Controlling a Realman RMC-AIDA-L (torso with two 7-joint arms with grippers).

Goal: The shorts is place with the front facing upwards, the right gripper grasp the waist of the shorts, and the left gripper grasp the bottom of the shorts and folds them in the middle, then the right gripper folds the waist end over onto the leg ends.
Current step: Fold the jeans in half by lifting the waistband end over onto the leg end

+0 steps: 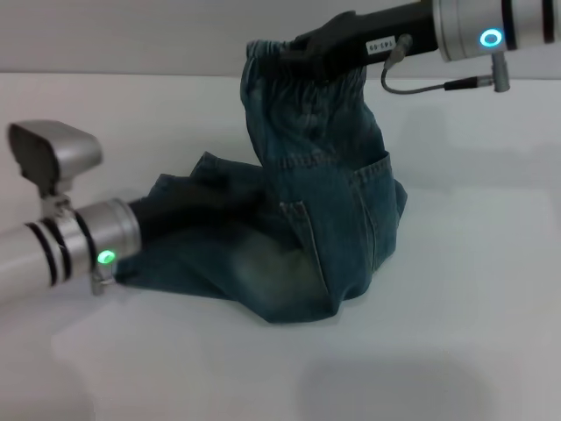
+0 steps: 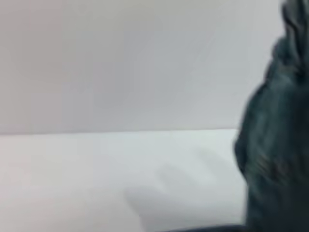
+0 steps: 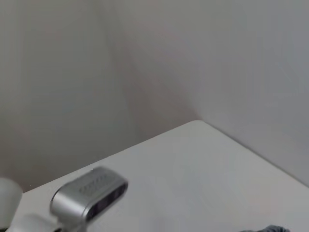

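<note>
The right gripper [image 1: 294,54] pinches the waist of the shorts [image 1: 302,74] and holds it raised; the shorts [image 1: 298,219] hang below it onto the white table [image 1: 456,289]. The left gripper [image 1: 180,210] lies low on the folded legs, gripping the denim there.

A white table [image 1: 456,289] carries the shorts [image 1: 298,254], whose lower part seemingly rests bunched on it.
</note>
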